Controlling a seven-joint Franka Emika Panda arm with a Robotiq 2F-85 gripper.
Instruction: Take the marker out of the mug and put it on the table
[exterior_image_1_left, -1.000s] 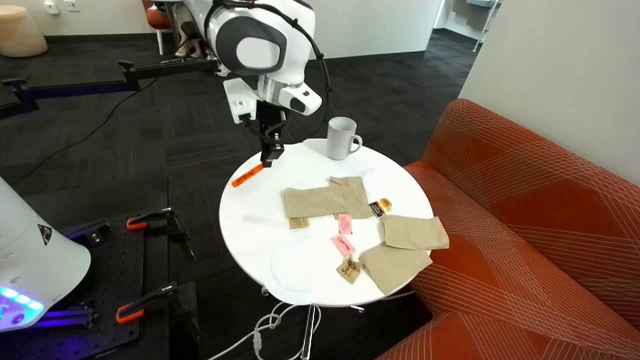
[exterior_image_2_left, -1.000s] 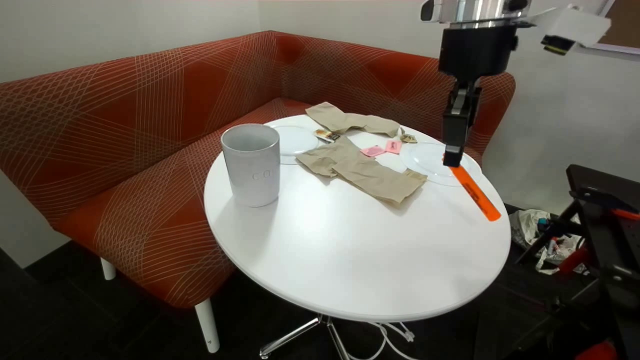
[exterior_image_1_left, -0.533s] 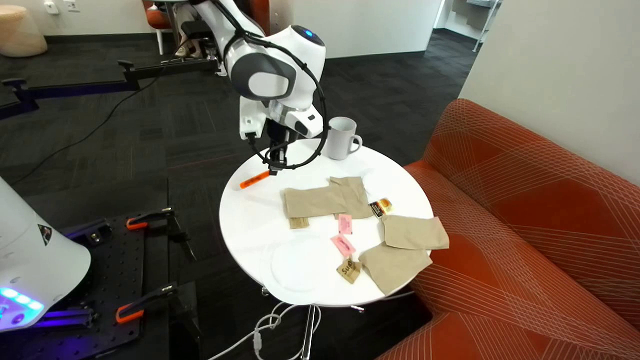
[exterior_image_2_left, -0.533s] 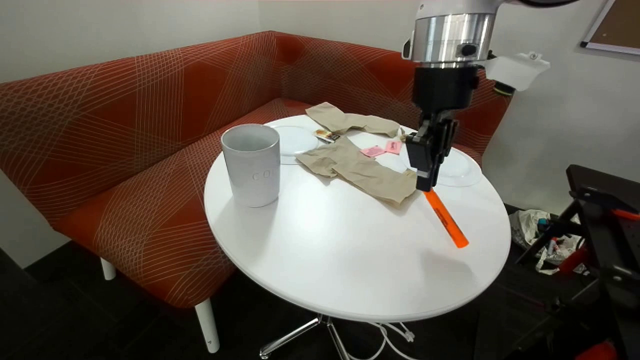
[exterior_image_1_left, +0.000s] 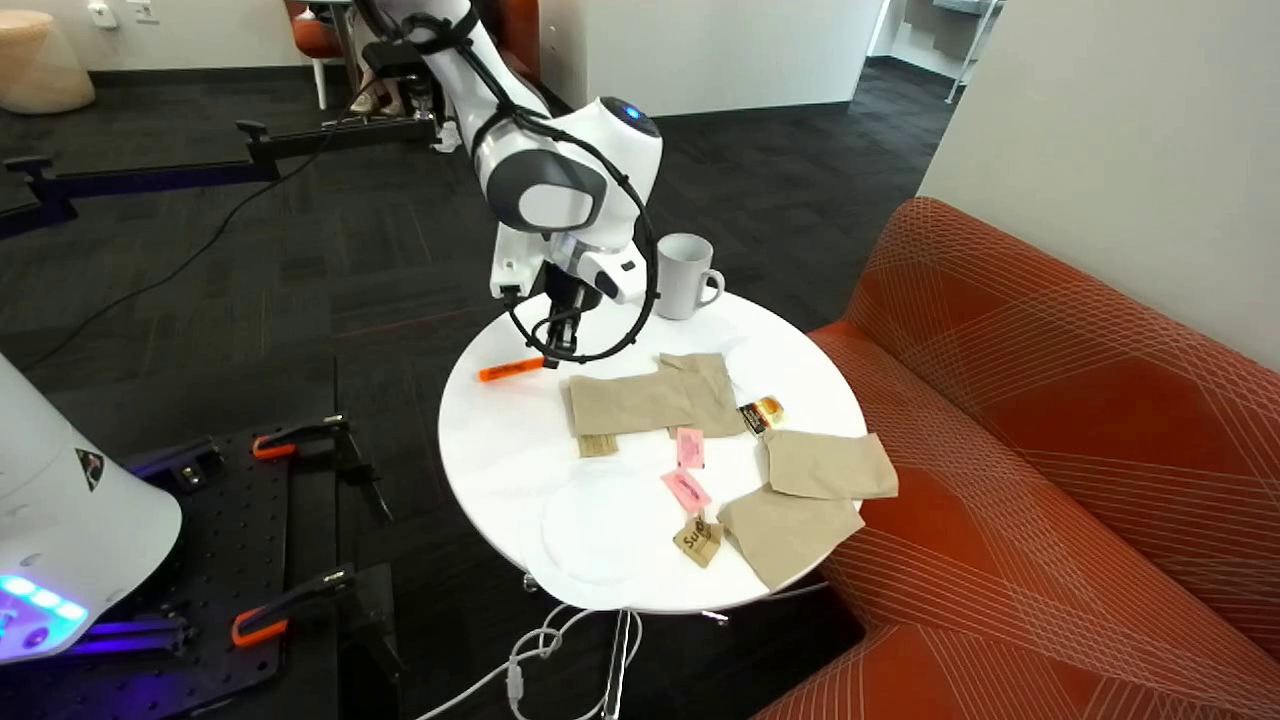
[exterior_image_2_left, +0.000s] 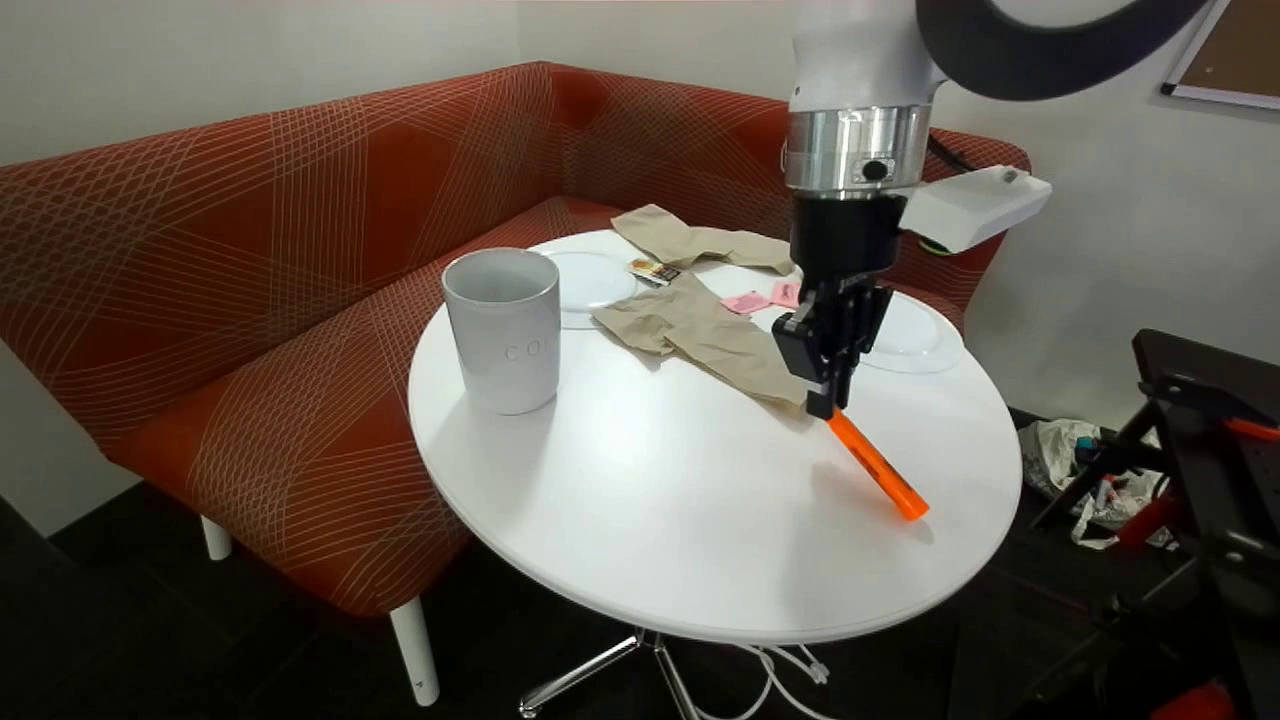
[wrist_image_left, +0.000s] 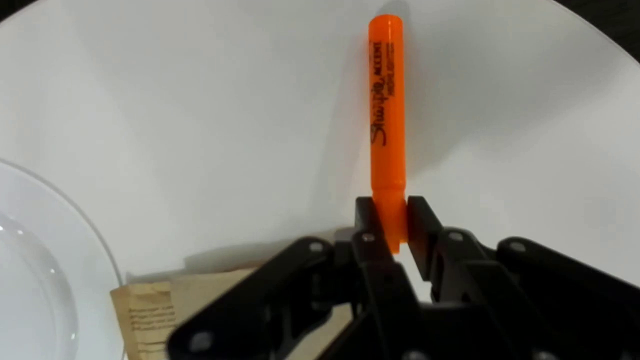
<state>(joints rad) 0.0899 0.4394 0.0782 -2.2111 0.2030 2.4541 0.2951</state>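
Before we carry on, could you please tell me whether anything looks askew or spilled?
Yes: a napkin juts past the edge of the table toward the sofa, so it looks askew. The mug stands upright, and I see no spill.

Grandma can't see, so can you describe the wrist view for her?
A black gripper holds an orange Sharpie marker by one end over a white table. A pale plate shows at lower left; brown paper lies partly behind the gripper.
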